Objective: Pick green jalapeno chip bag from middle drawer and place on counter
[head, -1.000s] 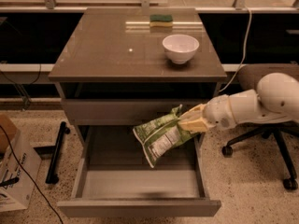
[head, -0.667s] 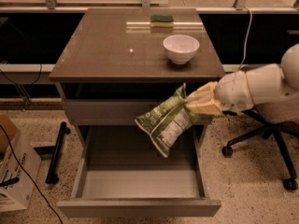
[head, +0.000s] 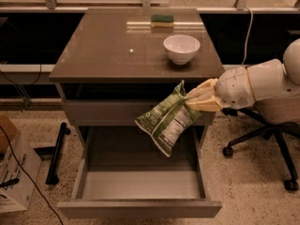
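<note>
From the camera view, the cabinet stands in front of me with the middle drawer pulled wide open, its grey floor showing. The gripper reaches in from the right on a pale arm, level with the closed drawer front just under the counter. Its fingers are pinched together on the top corner of the green jalapeno chip bag. The bag hangs tilted in the air, its label panel facing out, above the open drawer and below the counter's edge, touching neither. On the counter sit a white bowl and, behind it, a sponge. An office chair stands on the floor under the arm.
</note>
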Robot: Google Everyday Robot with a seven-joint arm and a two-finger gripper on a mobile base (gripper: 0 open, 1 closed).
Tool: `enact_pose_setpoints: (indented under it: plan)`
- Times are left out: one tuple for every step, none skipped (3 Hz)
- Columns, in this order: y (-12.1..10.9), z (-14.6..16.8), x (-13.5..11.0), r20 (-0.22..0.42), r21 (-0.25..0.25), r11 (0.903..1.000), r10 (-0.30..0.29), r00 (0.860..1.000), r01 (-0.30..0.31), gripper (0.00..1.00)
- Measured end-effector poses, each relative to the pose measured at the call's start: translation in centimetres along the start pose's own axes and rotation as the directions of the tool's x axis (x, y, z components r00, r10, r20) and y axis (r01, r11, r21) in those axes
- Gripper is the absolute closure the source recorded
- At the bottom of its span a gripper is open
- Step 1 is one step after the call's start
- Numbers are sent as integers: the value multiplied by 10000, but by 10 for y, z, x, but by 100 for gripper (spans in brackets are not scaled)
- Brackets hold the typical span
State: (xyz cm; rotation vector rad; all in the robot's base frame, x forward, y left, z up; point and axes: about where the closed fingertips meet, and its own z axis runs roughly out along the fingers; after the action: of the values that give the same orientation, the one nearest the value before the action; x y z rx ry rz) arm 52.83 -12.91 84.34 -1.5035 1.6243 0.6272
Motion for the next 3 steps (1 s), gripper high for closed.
enact_pose_setpoints:
  plan:
    - [-9,-1,-13,178,570,9983,-121,9998,111,100]
    - [-32,11,-49,1026,1376,9895,-597,9929,452,100]
    - [-69,36,-94,2138,2240,9720,-1195,9695,704,100]
